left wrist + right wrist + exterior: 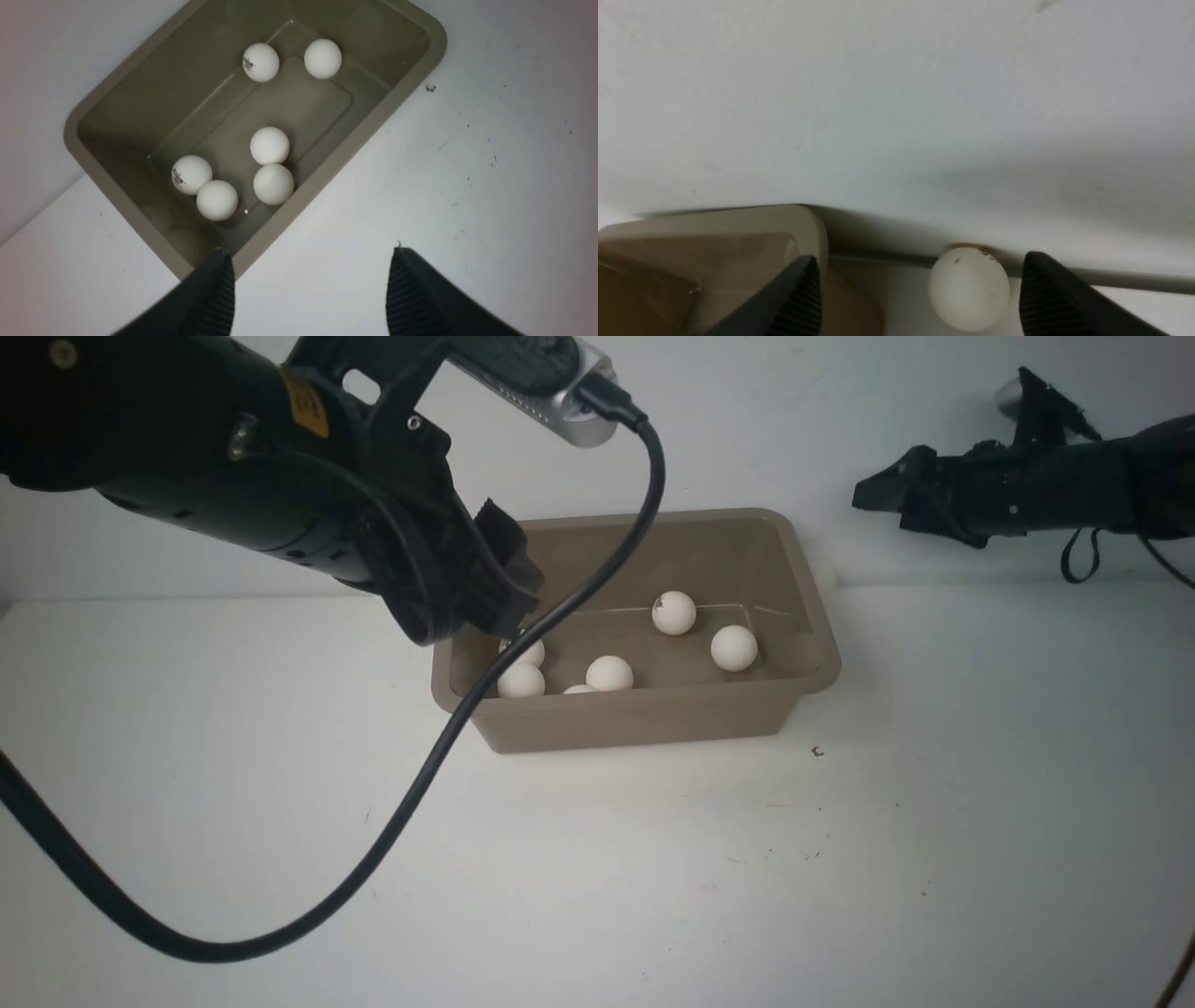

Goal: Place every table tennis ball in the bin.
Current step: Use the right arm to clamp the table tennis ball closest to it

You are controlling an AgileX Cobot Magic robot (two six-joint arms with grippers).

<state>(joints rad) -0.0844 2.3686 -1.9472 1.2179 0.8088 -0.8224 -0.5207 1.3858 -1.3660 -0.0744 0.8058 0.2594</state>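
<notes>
Table tennis balls (674,613) sit in the bin (644,723), one half-hidden; left gripper (310,254) and right gripper (920,259) spread empty.

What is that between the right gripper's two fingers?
A table tennis ball, lying outside the bin by the wall, clear of both fingers. The right wrist view shows it.

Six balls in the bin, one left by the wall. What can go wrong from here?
1. The last ball sits against the wall, beside the bin corner. The open right gripper may clip rim or wall, or nudge the ball away.
2. The left gripper, open and empty, hangs high above the bin with its cable across the opening. The right arm might collide or snag when dropping.
</notes>
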